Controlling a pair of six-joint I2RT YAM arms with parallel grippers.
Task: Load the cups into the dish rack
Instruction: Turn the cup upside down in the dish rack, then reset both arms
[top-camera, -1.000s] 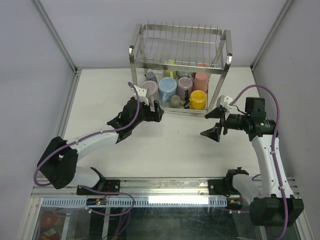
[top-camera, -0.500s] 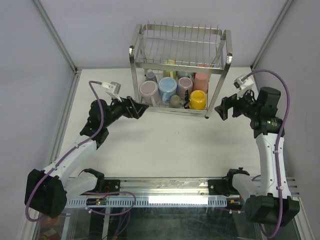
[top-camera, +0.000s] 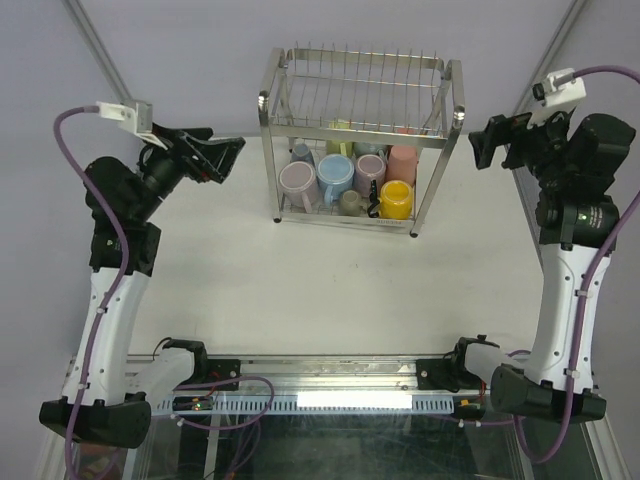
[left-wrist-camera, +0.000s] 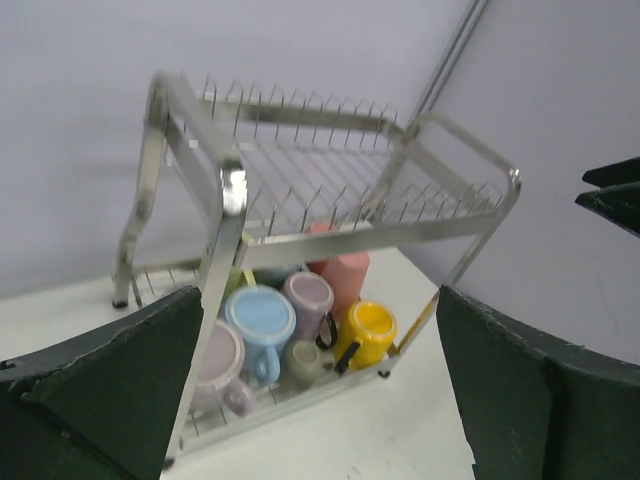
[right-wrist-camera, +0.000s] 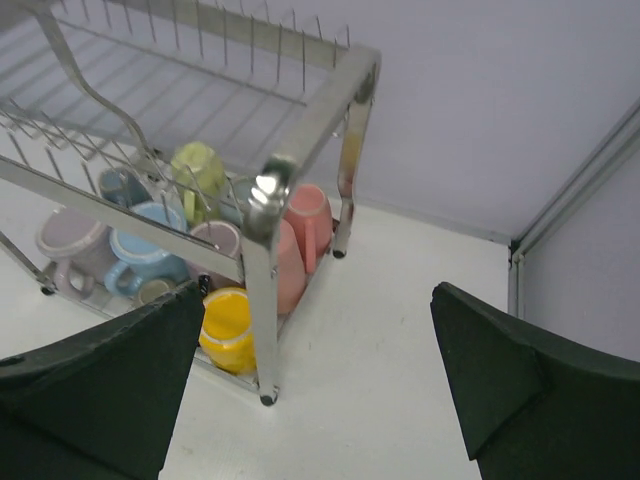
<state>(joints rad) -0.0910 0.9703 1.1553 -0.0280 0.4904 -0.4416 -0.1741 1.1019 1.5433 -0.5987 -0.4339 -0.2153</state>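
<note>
The steel wire dish rack (top-camera: 362, 72) stands at the back middle of the table. Several mugs sit in its lower tier: a mauve one (top-camera: 297, 180), a light blue one (top-camera: 335, 175), a yellow one (top-camera: 397, 198), a pink one (top-camera: 403, 162) and a small grey-beige one (top-camera: 350, 202). They also show in the left wrist view, the yellow mug (left-wrist-camera: 368, 327) among them, and in the right wrist view (right-wrist-camera: 228, 325). My left gripper (top-camera: 207, 155) is raised left of the rack, open and empty. My right gripper (top-camera: 495, 140) is raised right of the rack, open and empty.
The white table (top-camera: 330, 290) has grey walls on three sides and a metal rail at the near edge (top-camera: 320, 368). The rack's upper tier (left-wrist-camera: 330, 180) holds nothing.
Both arms have lifted and drawn back from the rack, the left one out to the far left and the right one up to the far right. Both stayed open and empty.
</note>
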